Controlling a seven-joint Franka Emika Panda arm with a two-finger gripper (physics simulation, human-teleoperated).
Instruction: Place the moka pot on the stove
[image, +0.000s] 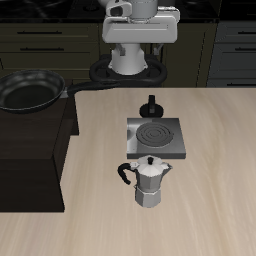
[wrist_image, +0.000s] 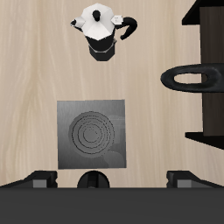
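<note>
Fingers (wrist_image: 108, 179) wide apart, empty, above the stove (wrist_image: 93, 134); moka pot (wrist_image: 102, 31) upright nearby, unlabelled.

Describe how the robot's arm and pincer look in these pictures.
In the exterior view the arm is glossy white with grey shading and dark joint bands, rising from a black base ring. In the wrist view only the pincer's dark, grey-patched fingers and dark grey body show. No cables or markings are visible.

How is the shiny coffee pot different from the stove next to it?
The moka pot stands tall and faceted, with a black handle and lid knob; the stove lies flat and square. The pot is shiny silver; the stove is duller grey with a dark spiral coil. The stove is wider. Both look metal and rest on the table.
</note>
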